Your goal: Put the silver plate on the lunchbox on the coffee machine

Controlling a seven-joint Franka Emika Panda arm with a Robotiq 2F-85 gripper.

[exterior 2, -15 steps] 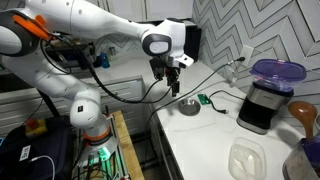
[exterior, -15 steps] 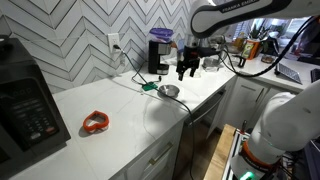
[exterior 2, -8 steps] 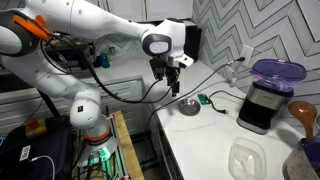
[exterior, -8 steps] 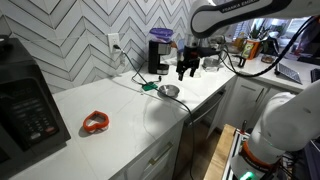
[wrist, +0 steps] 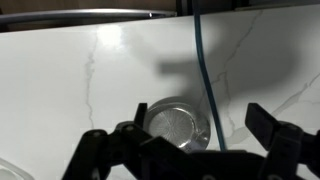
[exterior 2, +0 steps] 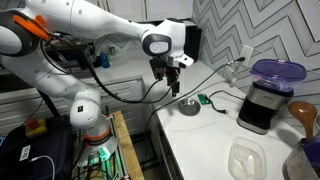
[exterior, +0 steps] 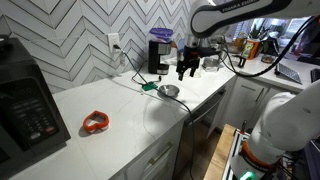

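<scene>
- Hovering over the white counter (exterior: 120, 105), the gripper (exterior: 186, 68) hangs above the silver plate (exterior: 169, 91) with a clear gap between them. In this exterior view the plate lies at about 7 o'clock from the claw.
- In the wrist view the claw (wrist: 190, 150) is spread wide, one finger at 9 o'clock and one at 3 o'clock of the plate (wrist: 178, 122), and it holds nothing.
- The plate lies flat on the counter. The coffee machine (exterior: 159, 55) stands near it at roughly 11 o'clock, with the lunchbox (exterior: 161, 35) sitting on top.
- The step in hand looks like the descent to grasp. A shallow dish gives little to pinch, so I would lower with one finger inside the rim and one outside.
- A blue cable (wrist: 203, 70) runs down from 12 o'clock to the plate's 3 o'clock edge. The finger on that side should pass clear of it, or the cord may be caught with the rim.
- After the lift, the carry must rise well above the lunchbox (exterior 2: 277, 72) before moving across, since the coffee machine (exterior 2: 262, 105) could be knocked.
- Counted: one silver plate, one lunchbox, one coffee machine, one orange ring (exterior: 95, 123), one large black appliance (exterior: 25, 100), one gripper.
</scene>
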